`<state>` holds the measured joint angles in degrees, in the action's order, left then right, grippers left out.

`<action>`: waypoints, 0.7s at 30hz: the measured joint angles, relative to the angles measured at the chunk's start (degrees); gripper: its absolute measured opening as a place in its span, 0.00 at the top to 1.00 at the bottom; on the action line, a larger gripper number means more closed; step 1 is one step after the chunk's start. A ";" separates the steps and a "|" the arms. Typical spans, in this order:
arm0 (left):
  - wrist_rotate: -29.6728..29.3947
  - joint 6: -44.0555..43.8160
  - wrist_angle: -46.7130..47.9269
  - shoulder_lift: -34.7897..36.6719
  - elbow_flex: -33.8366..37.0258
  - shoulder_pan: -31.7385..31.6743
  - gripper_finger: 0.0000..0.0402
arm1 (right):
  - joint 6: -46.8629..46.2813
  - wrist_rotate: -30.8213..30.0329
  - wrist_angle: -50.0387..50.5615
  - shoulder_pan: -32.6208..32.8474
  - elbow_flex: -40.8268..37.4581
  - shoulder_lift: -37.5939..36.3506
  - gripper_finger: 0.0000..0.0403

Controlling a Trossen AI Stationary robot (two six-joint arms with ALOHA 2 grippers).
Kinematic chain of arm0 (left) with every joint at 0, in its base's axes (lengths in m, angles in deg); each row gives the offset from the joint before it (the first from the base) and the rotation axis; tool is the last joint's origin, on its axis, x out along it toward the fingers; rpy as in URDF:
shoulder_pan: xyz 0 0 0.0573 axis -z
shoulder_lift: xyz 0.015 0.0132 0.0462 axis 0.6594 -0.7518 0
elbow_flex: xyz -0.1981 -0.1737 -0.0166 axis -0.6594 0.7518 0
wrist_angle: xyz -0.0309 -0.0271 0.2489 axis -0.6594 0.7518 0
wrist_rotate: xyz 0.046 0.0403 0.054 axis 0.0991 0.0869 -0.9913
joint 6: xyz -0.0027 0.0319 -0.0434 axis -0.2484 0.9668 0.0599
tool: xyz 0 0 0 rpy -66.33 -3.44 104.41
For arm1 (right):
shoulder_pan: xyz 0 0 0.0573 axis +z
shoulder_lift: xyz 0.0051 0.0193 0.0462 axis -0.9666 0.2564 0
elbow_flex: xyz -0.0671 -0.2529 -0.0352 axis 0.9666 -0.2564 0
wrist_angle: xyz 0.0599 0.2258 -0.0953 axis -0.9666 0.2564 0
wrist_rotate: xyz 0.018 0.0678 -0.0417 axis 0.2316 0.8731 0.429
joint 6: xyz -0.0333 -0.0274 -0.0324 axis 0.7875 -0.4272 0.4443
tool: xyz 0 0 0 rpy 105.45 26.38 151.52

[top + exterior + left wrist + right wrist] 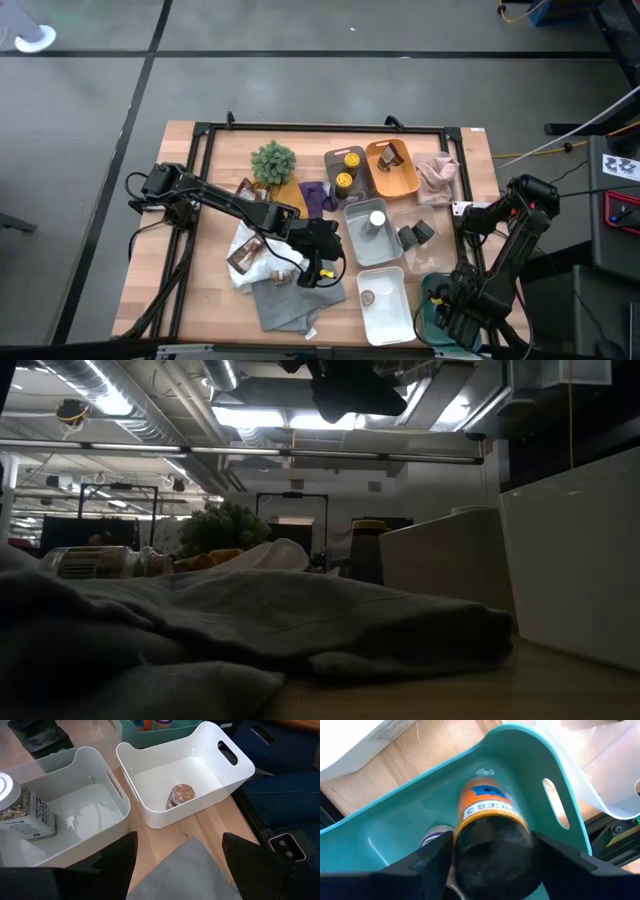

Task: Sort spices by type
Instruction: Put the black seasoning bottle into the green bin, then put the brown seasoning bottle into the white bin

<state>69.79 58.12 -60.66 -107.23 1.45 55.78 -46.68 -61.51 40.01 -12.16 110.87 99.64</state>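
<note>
One at a time: treating the orange-labelled bottle (487, 805) as light, rigid and slick-sided, probably glass or hard plastic, so avoiding any drop; taking hold across the dark cap or just under it

Seeing it standing in the teal tray (530, 750) at the table's right front corner, right gripper (492, 860) straddling the cap, jaws apart and looking just clear of it

Holding left gripper (180, 845) spread wide and empty over the grey cloth (187, 877), beside the white tray (220, 775)

Counting:
- 2 yellow-topped tins (347, 170) in the brown tray (331, 160)
- 1 brown foil packet in the orange tray (400, 188); soft and crinkly, so pinching at an edge
- 1 clear jar lying on its side out on the white cloth
- 1 white-capped jar (376, 222) in the grey tray (352, 240)
- 1 brown-topped jar (181, 796) in the white tray
- 1 purple-topped container (432, 837) next to the orange-labelled bottle
- 2 dark containers (415, 235) sitting in the clear tray, type not readable
</note>
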 joint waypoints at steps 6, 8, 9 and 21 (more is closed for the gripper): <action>0.00 -0.02 0.00 0.00 0.00 0.00 0.32 | -0.02 0.07 -0.05 0.00 0.01 0.00 0.25; 0.00 -0.02 0.00 0.00 0.00 0.00 0.32 | -0.02 0.07 -0.04 0.00 0.02 0.00 0.23; 0.00 -0.02 0.00 -0.01 0.00 0.00 0.32 | -0.02 0.09 -0.04 0.00 0.00 0.00 0.22; -0.03 -4.01 13.75 8.14 0.04 -0.14 0.32 | -0.34 11.69 0.45 0.00 0.35 0.00 0.22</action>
<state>69.75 54.11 -46.91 -99.09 1.50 55.64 -47.01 -49.82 40.47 -12.16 111.22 99.64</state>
